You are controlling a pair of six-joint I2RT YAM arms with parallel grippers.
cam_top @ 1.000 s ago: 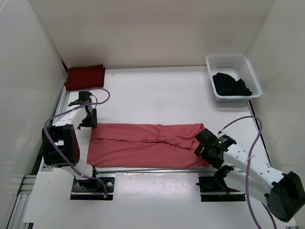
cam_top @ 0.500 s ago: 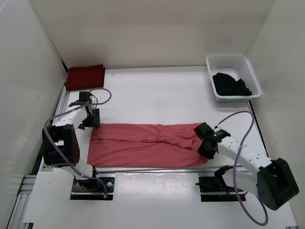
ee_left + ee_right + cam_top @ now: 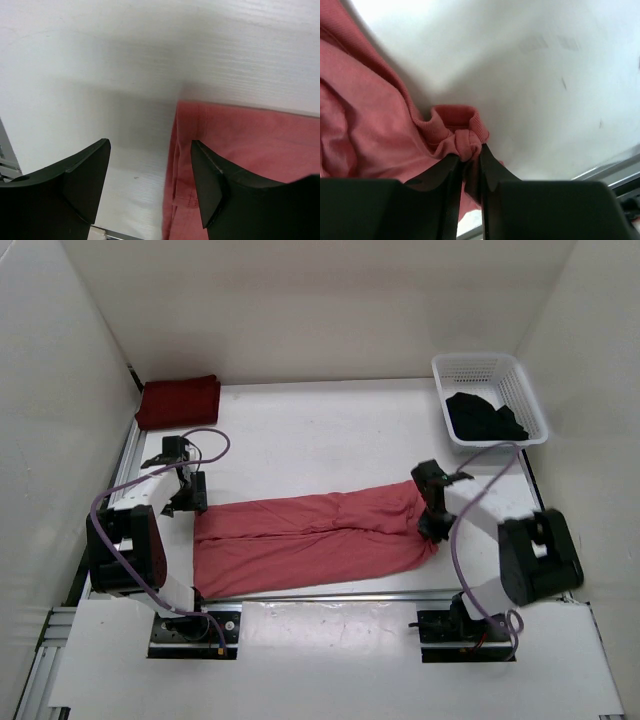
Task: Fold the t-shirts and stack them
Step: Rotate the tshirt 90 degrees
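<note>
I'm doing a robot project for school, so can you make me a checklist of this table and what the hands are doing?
Surface: white table, faint marks.
Job's things: pink shirt spread along the near side; maroon shirt folded, far left corner; black shirt bunched in the white basket.
Clutter: white basket, far right.
Hands: left hand open over the pink shirt's left edge; right hand shut on the pink shirt's right end.
Cables: purple cables loop along both arms.
Surroundings: white walls on three sides.

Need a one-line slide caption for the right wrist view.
Right gripper pinches a bunched edge of the salmon pink t-shirt, with the white table behind.
</note>
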